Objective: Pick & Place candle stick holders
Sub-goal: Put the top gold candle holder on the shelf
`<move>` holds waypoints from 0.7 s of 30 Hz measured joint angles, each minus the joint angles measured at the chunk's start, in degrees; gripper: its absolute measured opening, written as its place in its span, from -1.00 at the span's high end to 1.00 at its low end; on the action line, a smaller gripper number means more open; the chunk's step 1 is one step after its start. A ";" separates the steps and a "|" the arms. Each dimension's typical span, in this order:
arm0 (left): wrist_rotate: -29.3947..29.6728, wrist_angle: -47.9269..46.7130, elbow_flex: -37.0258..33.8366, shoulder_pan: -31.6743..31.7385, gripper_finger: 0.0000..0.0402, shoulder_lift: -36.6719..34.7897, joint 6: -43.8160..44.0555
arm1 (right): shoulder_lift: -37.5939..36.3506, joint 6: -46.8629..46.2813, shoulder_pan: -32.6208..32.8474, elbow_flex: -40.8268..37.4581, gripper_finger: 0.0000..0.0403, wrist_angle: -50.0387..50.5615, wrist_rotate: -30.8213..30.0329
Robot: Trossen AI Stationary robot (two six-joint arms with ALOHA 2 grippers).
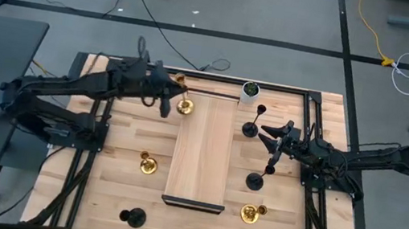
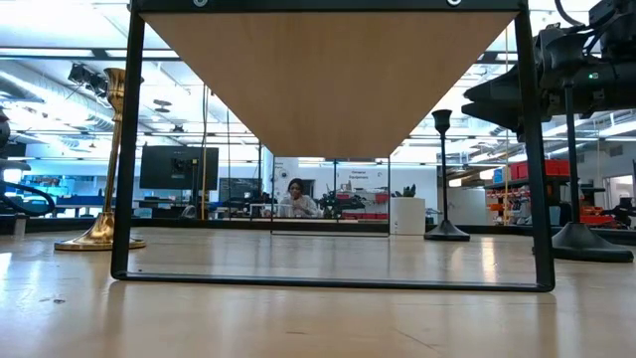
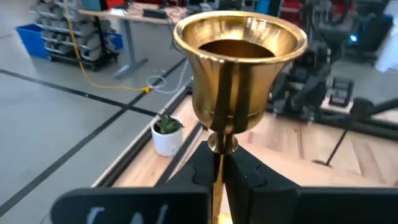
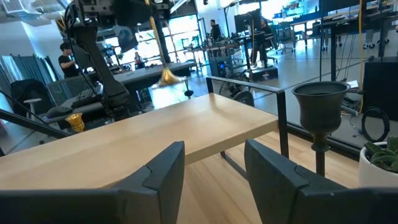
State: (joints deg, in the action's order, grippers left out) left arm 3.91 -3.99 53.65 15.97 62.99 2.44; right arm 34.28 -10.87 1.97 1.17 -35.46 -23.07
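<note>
Across the middle of your table (image 1: 110,177) stands the raised wooden shelf (image 1: 203,151) on its dark metal frame, running from the far side toward the near edge. You have the left arm reaching in from the left to the shelf's far left corner, and the right arm coming in from the right, level with the shelf's middle.

Your left gripper (image 1: 167,102) is clamped shut on the thin stem of a gold candle stick holder (image 3: 239,74); the left wrist view shows the fingers pinching just under its cup, and the base (image 1: 184,107) hangs just beside the shelf's left edge.

Your right gripper (image 1: 269,135) has its fingers (image 4: 158,177) spread apart with nothing between them. It hovers right of the shelf, near a black holder (image 1: 251,127) that stands upright on the table. A second black holder (image 1: 256,181) stands nearer you on that side, and a third (image 1: 133,217) by the near left edge.

Two more gold holders sit on the table: one (image 1: 148,165) left of the shelf, one (image 1: 250,213) near its right front corner.

Smallest, at the far edge, is a white pot (image 1: 250,90) with a green plant.
</note>
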 joint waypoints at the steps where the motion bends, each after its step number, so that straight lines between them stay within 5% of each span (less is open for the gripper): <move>1: -0.93 0.92 0.00 0.00 0.93 1.14 -0.20 | 0.00 0.02 0.01 0.00 0.16 0.00 0.00; 21: -6.65 1.13 4.55 4.13 0.93 10.68 -1.58 | 0.00 0.01 0.00 -0.01 0.16 0.04 0.00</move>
State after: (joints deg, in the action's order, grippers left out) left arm -2.74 -2.87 58.19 20.10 73.67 0.86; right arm 34.28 -10.86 1.97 1.16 -35.42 -23.07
